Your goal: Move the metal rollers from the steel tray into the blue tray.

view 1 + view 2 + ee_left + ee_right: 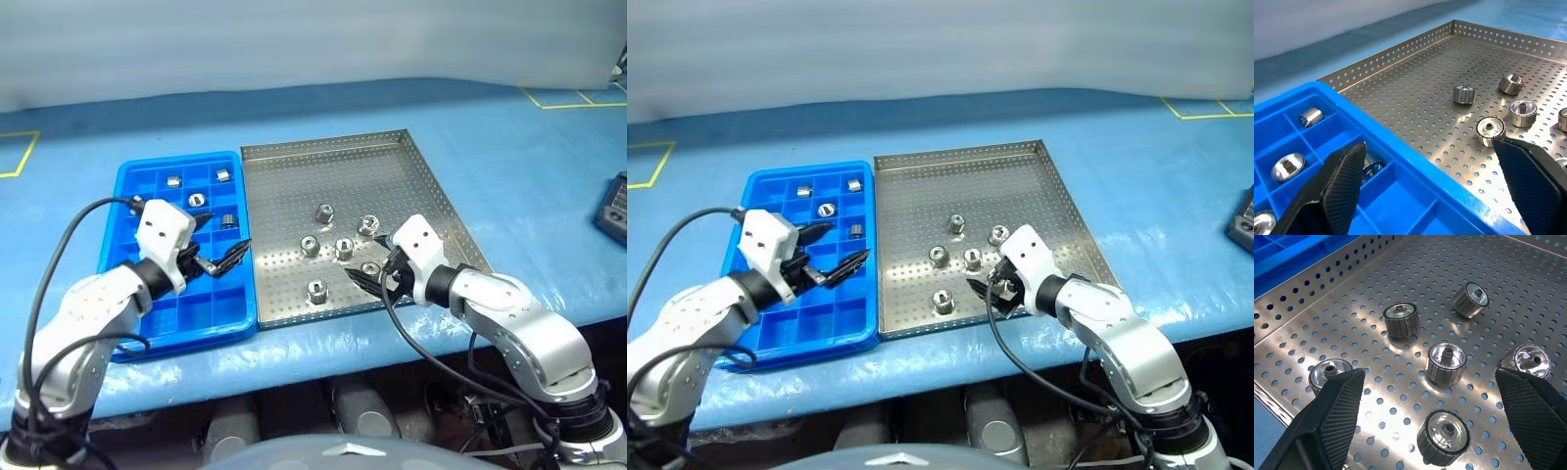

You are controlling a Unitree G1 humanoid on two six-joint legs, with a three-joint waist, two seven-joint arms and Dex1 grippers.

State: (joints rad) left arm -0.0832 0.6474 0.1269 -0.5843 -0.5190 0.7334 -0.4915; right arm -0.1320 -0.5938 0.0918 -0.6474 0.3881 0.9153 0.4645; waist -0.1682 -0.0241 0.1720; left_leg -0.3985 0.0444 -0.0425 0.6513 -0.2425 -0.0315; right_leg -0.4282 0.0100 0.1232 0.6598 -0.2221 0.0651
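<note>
1. Blue tray [147, 328] sits on blue bench [509, 166], touching steel tray [392, 162] on robot's right.
2. Six metal rollers [311, 246] lie loose in steel tray; four more in blue tray compartments.
3. Left gripper [217, 257]: fingers wide apart, empty, over blue tray.
4. Right gripper [374, 277]: fingers spread wide, holding nothing, a roller betw. them.
</note>
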